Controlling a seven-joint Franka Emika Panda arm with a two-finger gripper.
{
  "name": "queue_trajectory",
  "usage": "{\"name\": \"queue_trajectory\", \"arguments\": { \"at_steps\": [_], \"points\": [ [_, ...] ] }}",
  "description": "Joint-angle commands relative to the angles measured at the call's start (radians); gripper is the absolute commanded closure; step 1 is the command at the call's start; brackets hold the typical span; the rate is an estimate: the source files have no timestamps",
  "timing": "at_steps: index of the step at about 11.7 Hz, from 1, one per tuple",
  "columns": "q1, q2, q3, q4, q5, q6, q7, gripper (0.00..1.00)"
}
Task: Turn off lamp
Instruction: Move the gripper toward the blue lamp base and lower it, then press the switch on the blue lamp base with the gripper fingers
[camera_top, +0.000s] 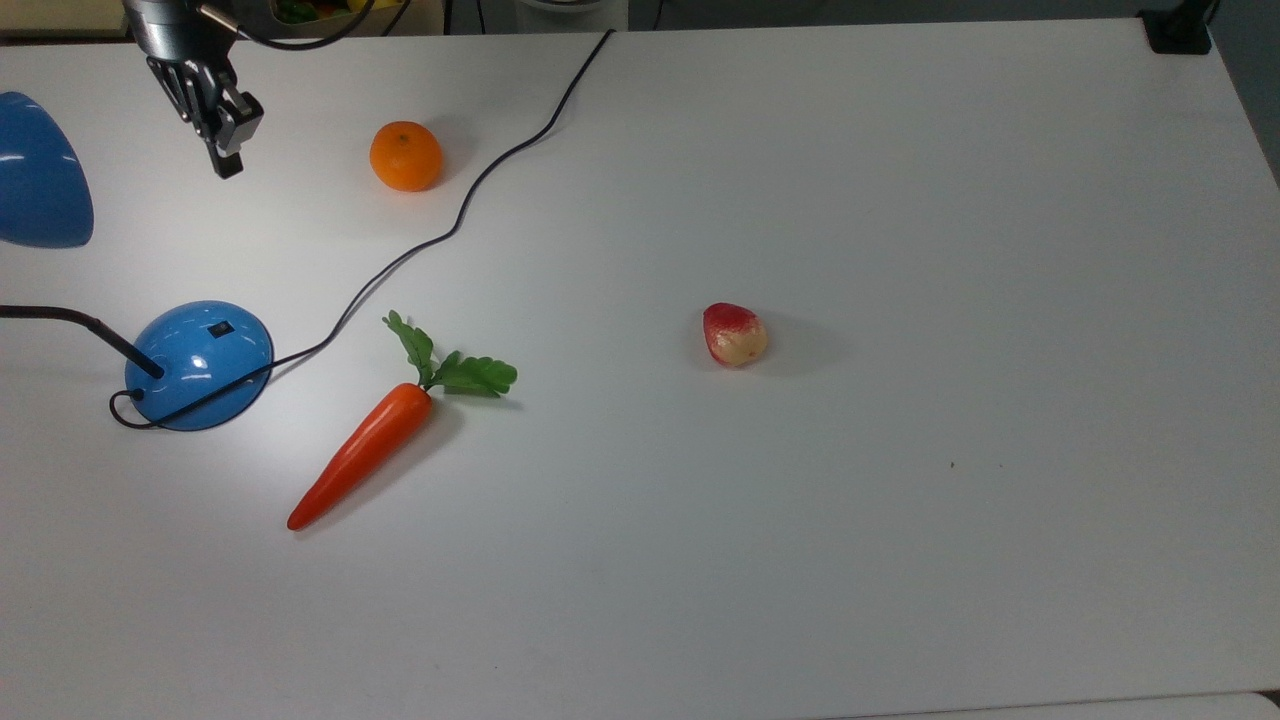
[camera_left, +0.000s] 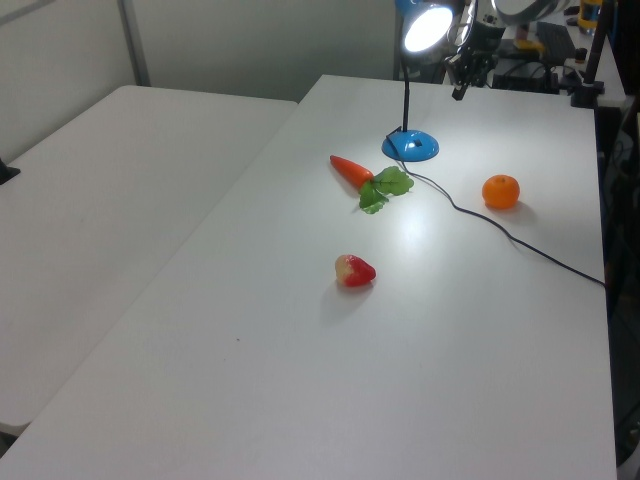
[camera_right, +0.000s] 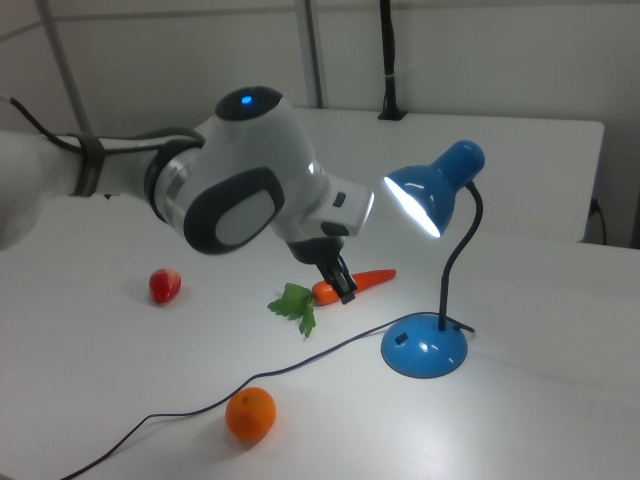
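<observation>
Lamp (camera_top: 198, 362) first, at the top view's far left: its glossy blue domed base sits on the white table (camera_top: 900, 560), a small black switch (camera_top: 221, 327) on the dome's upper side, the thin black neck rising off toward the top view's left edge, and the blue shade (camera_top: 40, 175) peeking in higher up on that same edge. It is lit — in the right view the shade (camera_right: 432, 192) glows white inside and throws a bright pool on the table around the base (camera_right: 424, 346).

Next along, the gripper (camera_top: 226, 160) hangs in the air near the table's far edge, between shade and orange in the top view, well apart from the base and its switch. Its fingers are pressed together, nothing between them, pointing down. In the right view the gripper (camera_right: 343, 287) shows under the big white wrist, in front of the carrot.

Moving right in the top view: the orange (camera_top: 405, 155) sits just beside the black cord (camera_top: 455, 225), which snakes from the far table edge down to the base and loops around it. Below, the carrot (camera_top: 365, 450) lies slanted, green leaves at its upper end, tip toward the near edge, close to the base but not touching.

Further right, alone at mid-table, a red and cream fruit (camera_top: 734, 334).
</observation>
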Motion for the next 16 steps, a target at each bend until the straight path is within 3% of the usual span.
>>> {"name": "queue_trajectory", "arguments": {
  "at_steps": [1, 5, 9, 11, 16],
  "points": [
    [-0.041, -0.013, 0.021, -0.155, 0.016, 0.261, 0.023, 1.00],
    [-0.032, 0.126, 0.032, -0.146, 0.010, 0.428, 0.084, 1.00],
    [-0.030, 0.223, 0.032, -0.062, 0.008, 0.453, 0.147, 1.00],
    [-0.030, 0.309, 0.047, 0.024, 0.001, 0.455, 0.169, 1.00],
    [-0.029, 0.346, 0.047, 0.080, 0.001, 0.452, 0.173, 1.00]
  ]
}}
